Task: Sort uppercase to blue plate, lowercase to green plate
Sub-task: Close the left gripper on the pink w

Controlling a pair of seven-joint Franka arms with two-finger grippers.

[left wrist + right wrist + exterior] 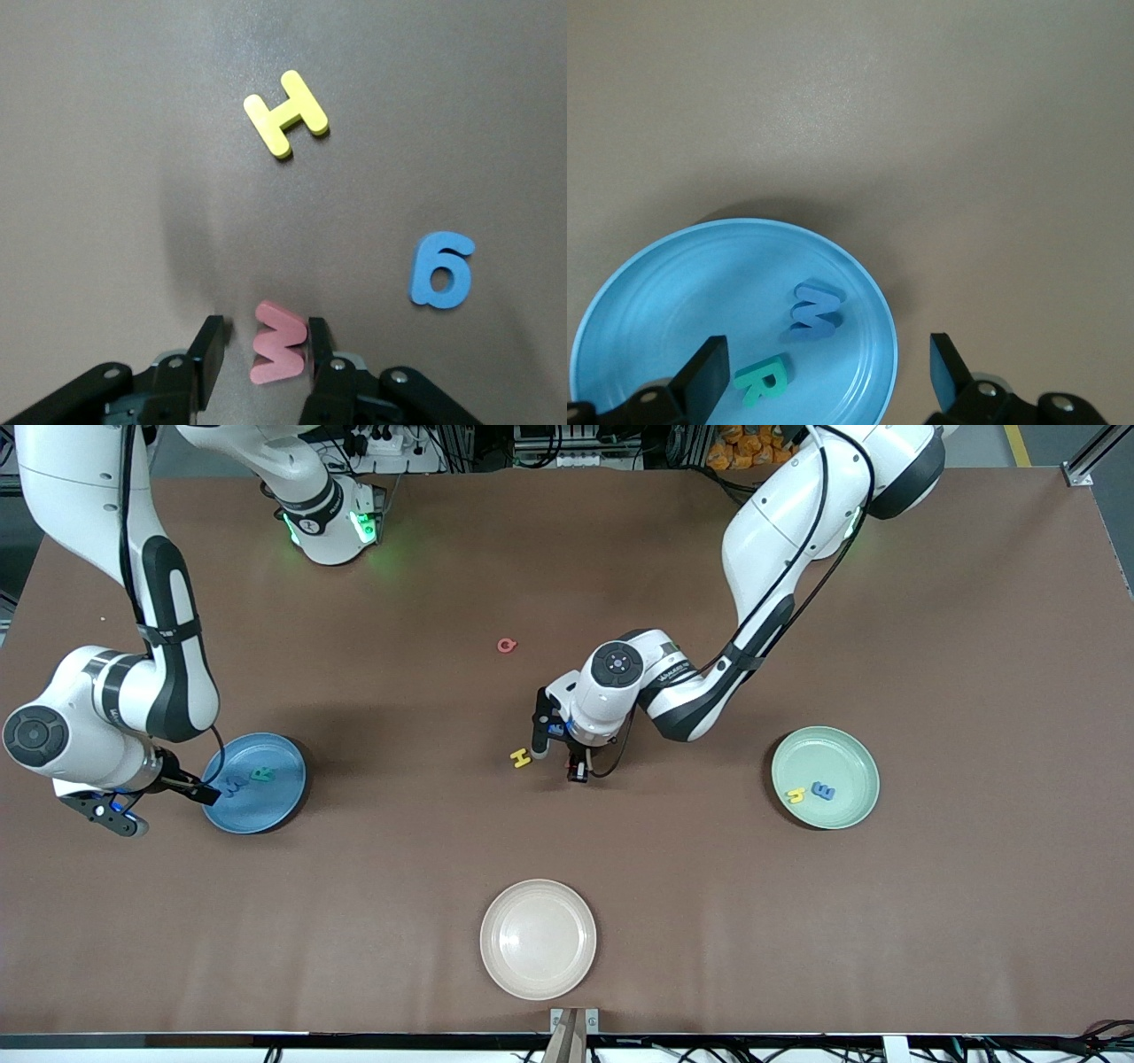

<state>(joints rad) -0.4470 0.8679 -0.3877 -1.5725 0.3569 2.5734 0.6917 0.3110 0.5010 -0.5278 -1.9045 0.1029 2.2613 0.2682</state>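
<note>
**Desk:** What does the front view show?

**Photographer:** The left gripper [556,755] is low at mid-table, just beside the yellow H [521,758]. The pink Q [506,645] lies farther from the camera. The right gripper [155,804] waits wide open and empty at the rim of the blue plate [275,808], toward the right arm's end. That plate already holds the blue W [235,786] and teal R [262,776]. The green plate [852,766], toward the left arm's end, holds the yellow h [796,794] and blue e [824,791]. A cream plate [538,939] sits nearest the camera.

**Desk:** And the left wrist view?

**Photographer:** The jaws straddle the red w [281,343], which lies flat on the table [106,133]. One pad touches its edge and the other stands a sliver off. They are partly open with nothing gripped yet, and set low so the pads can meet the thin foam sides. The blue g [441,270] lies beside it.

**Desk:** The right wrist view?

**Photographer:** Spread fingers frame the plate's rim, with the W and R lying inside. It looks parked clear of the left arm's work.

**Desk:** What's left to do?

**Photographer:** By my count, w and g go to green, H and Q to blue.
</note>
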